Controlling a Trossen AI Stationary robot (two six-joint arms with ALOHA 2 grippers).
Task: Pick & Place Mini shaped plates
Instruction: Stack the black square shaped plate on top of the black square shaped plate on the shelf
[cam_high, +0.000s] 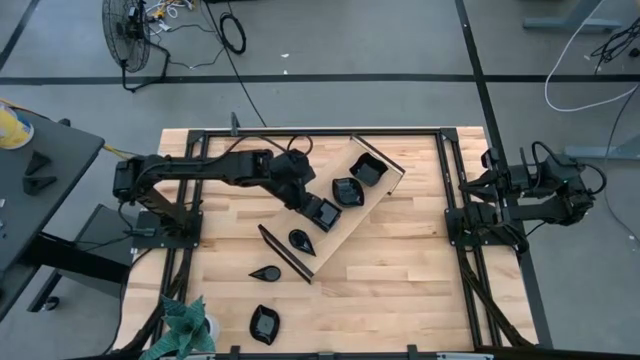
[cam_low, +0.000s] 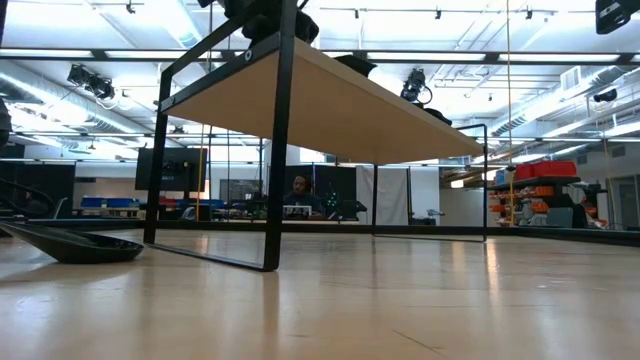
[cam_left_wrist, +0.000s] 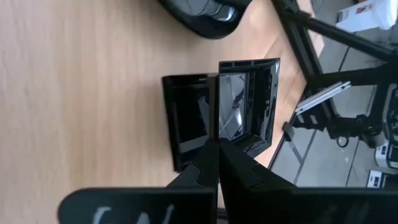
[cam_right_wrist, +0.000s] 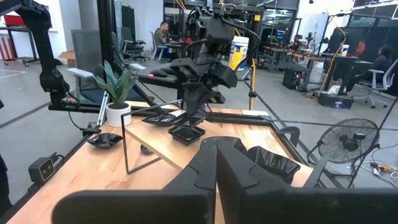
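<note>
A pale butcher-block table (cam_high: 400, 260) fills the middle of the high view. At its centre the left gripper (cam_high: 312, 203) is clenched on the rim of a glossy black square plate (cam_high: 325, 212), which seems to overlap a second square one (cam_left_wrist: 186, 121) in the left wrist view. It sits on a long light-wood tray (cam_high: 345, 225) with black ends, lying diagonally. Six black plates show from above: four on the tray, a teardrop (cam_high: 301, 240) just beside it, and a wavy-rimmed one (cam_high: 264, 323) toward the lower left. The right gripper (cam_high: 492, 187) waits shut and empty at the right edge.
</note>
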